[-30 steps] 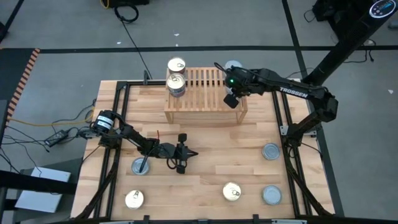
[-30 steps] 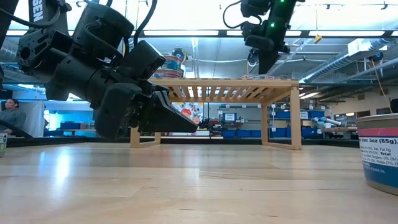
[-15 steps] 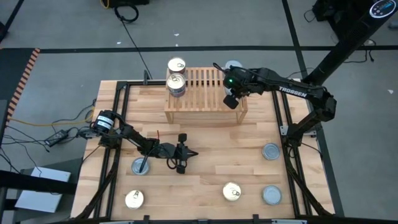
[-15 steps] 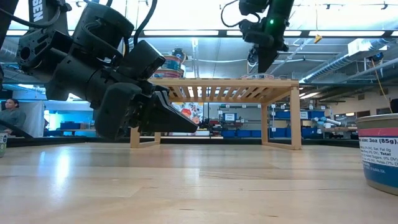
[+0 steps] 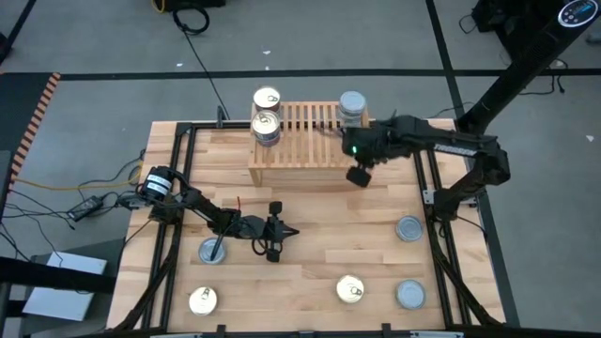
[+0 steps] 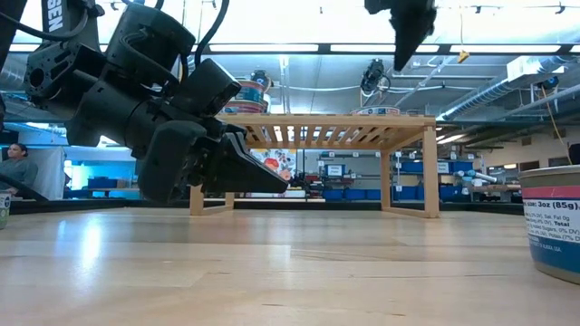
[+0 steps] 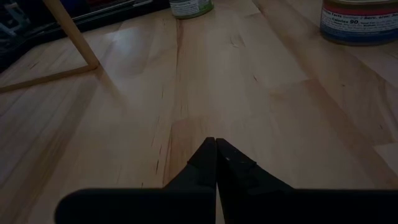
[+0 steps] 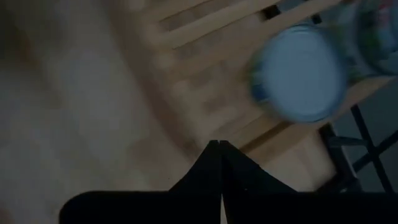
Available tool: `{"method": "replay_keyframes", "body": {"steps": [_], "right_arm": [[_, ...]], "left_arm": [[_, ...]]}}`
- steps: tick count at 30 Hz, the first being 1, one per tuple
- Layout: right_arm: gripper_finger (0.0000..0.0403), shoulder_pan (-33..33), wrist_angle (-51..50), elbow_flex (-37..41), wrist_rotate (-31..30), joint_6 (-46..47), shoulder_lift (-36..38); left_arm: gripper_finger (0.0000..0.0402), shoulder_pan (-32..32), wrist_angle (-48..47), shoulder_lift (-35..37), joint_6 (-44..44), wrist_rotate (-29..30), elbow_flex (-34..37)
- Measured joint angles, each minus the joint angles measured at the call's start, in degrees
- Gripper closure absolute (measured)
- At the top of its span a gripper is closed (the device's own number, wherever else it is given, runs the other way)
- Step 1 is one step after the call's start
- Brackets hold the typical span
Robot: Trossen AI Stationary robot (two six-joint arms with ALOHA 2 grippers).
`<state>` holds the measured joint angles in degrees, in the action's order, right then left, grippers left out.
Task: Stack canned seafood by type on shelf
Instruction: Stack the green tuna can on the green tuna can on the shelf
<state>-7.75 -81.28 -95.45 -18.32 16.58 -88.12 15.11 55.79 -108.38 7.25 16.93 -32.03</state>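
Two round gold-topped tins [image 5: 266, 113] – slatted wooden shelf [image 5: 305, 141].

Plank table [image 5: 310, 282], light wood, black metal frame [image 5: 178, 188] along its left and right edges. Grey concrete floor [image 5: 94, 38] all round, dark tape lines [image 5: 282, 71] running across it beyond the table's far edge. Black cable [image 5: 202, 52] trails over the floor to the far-left corner. Low view: long ceiling strip lights [image 6: 362, 47], exposed ducts [image 6: 507, 91], blue bins [image 6: 349, 193] on distant racking, a seated person [image 6: 16, 167] at far left.
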Motion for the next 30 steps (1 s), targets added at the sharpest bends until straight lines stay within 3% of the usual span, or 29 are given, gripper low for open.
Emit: {"method": "replay_keyframes", "body": {"steps": [11, 19, 30], "right_arm": [[0.0398, 23.79, 0.27, 7.87, 1.37, 18.49, 2.7], [0.0386, 39.06, 8.81, 17.28, 13.08, 37.09, 2.69], [0.0398, 53.16, 29.47, 30.07, 29.49, 49.71, 1.24]], "left_arm": [[0.0397, 0.0, -0.4, 0.0, -0.1, 0.0, 0.0], [0.0397, 0.0, 0.81, 0.0, -0.17, 0.0, -0.02], [0.0397, -0.15, 1.74, 0.0, -1.74, 0.0, -0.07]]}}
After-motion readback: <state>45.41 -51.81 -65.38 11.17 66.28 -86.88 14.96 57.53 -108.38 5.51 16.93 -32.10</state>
